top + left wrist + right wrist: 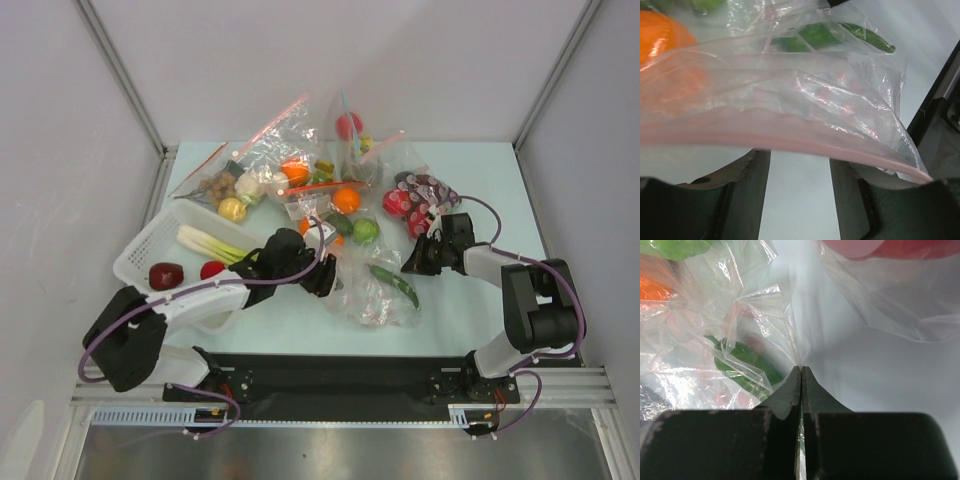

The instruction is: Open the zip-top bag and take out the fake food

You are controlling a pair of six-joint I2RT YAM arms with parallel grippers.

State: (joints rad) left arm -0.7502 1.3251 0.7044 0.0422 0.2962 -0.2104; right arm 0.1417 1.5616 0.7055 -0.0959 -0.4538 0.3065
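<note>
Left arm reaches from its base at the lower left, forearm running right and low over the table (300, 330). Left gripper (325, 280) sits at the near-left edge of the bag (365, 295). In the left wrist view its fingers (747, 190) are spread apart with a bare gap between them. The bag's pink strip (790, 142) crosses just past the tips, and contact with it can't be told.

Right arm folds in from the right, elbow up and forearm pointing left. Right gripper (412, 268) is at the bag's right edge. In the right wrist view the jaws are clenched together, with crinkled film pinched at the tips (801, 371).

Bag lies mid-table between the two grippers, mouth toward the left gripper. A green pepper (395, 285) is inside it. An orange (660, 35) shows through the film in the left wrist view.

White basket (135, 262) sits left of the bag, beside the left forearm. It holds the leek (210, 243) and the apple (166, 275). Other bags (290, 150) with toy food are piled behind, toward the far edge.
</note>
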